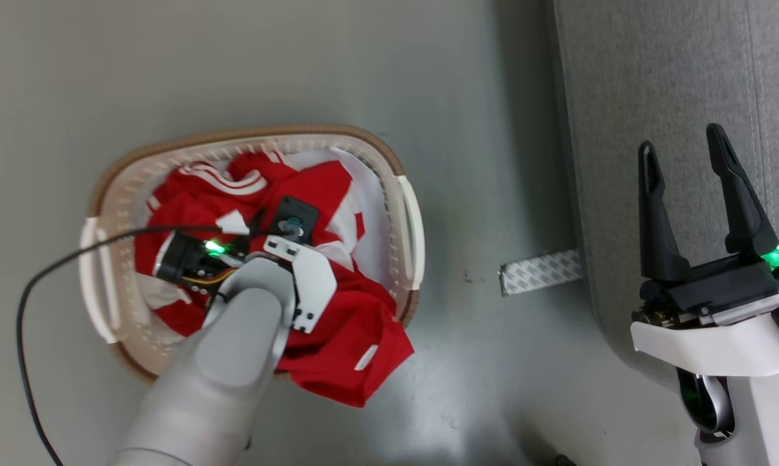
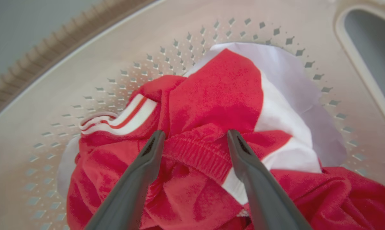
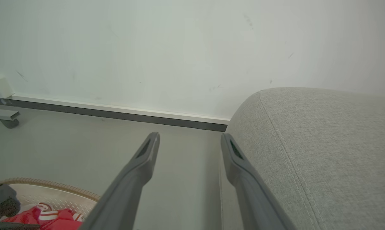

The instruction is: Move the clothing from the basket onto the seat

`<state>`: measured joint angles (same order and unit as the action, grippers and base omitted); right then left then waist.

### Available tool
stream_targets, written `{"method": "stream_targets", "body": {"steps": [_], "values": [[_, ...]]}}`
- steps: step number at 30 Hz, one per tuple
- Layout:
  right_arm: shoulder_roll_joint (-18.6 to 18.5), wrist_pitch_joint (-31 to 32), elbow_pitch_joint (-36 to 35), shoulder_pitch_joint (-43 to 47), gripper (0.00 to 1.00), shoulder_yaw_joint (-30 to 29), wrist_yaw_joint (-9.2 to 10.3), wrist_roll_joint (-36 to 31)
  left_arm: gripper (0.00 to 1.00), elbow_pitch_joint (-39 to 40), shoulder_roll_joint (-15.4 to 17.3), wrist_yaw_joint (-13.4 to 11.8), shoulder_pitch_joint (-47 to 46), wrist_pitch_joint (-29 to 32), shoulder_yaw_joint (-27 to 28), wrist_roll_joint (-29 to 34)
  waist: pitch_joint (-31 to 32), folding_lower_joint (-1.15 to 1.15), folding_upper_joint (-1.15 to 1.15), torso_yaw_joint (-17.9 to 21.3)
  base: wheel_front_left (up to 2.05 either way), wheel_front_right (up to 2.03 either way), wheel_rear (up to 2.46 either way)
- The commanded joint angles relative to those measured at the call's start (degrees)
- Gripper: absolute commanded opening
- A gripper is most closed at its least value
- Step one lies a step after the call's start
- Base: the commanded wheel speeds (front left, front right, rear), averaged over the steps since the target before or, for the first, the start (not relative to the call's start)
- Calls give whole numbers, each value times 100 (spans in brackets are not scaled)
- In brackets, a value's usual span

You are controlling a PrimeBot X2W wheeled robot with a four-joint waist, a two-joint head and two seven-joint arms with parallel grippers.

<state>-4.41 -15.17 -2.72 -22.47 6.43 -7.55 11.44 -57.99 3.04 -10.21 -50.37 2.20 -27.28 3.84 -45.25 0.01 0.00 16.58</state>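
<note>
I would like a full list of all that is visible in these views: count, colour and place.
basket: one, cream-white with brown rim, on the grey floor.
clothing: one, bright red with white stripes, in the basket, one part hanging over its rim.
liner: one, white, under the clothing.
sofa: one, grey fabric, right of the basket.
patterned strip: one, grey-white, on the floor at the sofa's base.
cable: one, black, from the left gripper over the basket's left side.
wall: one, white, behind the sofa.
left gripper: one, dark, jaws open, astride a red fold.
right gripper: one, dark, jaws open, empty, near the sofa.
</note>
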Motion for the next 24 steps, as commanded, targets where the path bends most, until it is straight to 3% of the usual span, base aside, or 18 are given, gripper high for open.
{"method": "stream_targets", "body": {"steps": [1,8,9,10,13,19,24], "values": [[5,2,-80,-125,100,43,12,60,100,-126,94,-8,-122,67,2,40,-248,-1,0,203,0,0,0],[11,2,-204,-50,100,184,12,180,100,-770,231,112,-357,302,-98,64,-436,-1,0,466,0,0,0],[16,2,-201,-32,100,191,12,190,69,-847,208,206,-363,332,-89,-16,-442,-1,0,502,0,0,0],[18,2,-191,-13,100,195,12,206,0,-931,193,285,-375,369,-80,-60,-439,-1,0,529,0,0,0],[26,2,-128,23,100,127,12,229,0,-1058,150,337,-430,311,-122,-104,-371,-1,0,550,0,0,0],[21,2,50,135,100,-7,12,163,0,-935,6,112,-456,51,-188,-365,160,-1,0,397,0,0,0],[-4,3,229,289,100,-92,12,96,0,-130,-7,52,-41,113,-660,-1057,922,-1,0,182,0,0,0]]}}
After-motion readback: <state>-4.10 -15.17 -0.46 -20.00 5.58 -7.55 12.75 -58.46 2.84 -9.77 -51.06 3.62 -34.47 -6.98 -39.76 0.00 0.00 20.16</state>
